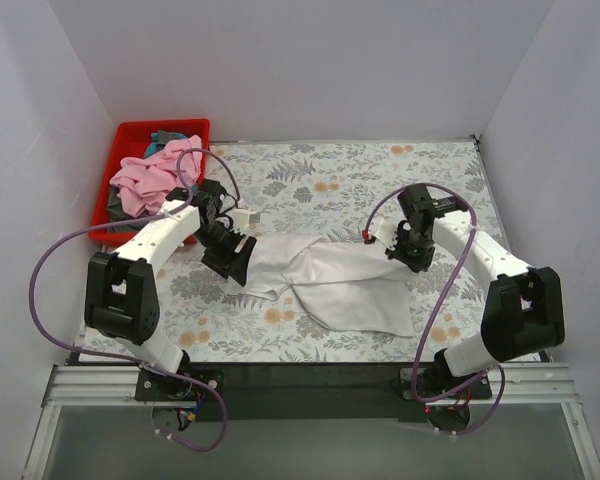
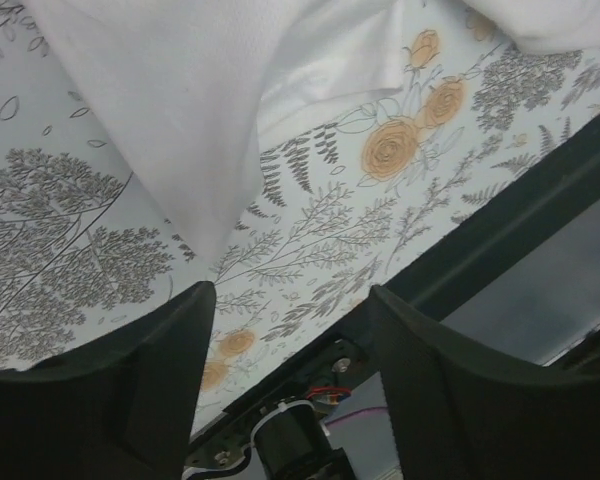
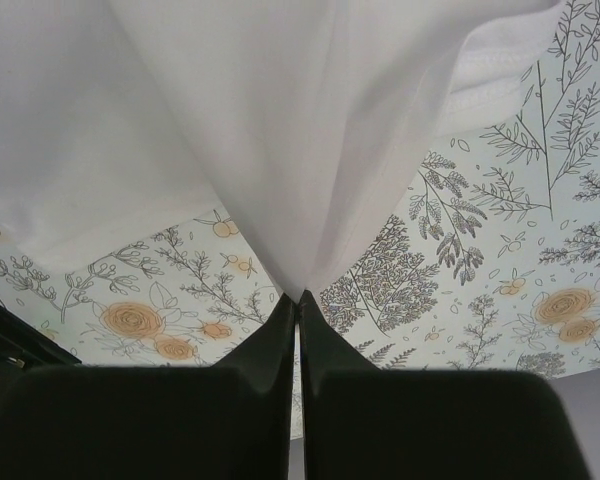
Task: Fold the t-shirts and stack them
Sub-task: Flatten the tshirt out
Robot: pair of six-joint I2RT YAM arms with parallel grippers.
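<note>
A large white t-shirt (image 1: 330,275) lies crumpled across the middle of the floral table. My right gripper (image 1: 398,252) is shut on a pinch of the white t-shirt (image 3: 280,150) at its right end and lifts it off the cloth. My left gripper (image 1: 237,255) is open and empty just above the shirt's left end; the white fabric (image 2: 200,110) hangs ahead of its fingers (image 2: 150,370). Pink (image 1: 150,180), teal (image 1: 168,137) and grey shirts lie heaped in the red bin (image 1: 130,135) at the back left.
The floral tablecloth (image 1: 380,170) covers the table, with white walls on three sides. A black rail (image 1: 310,378) runs along the near edge between the arm bases. Purple cables loop off both arms.
</note>
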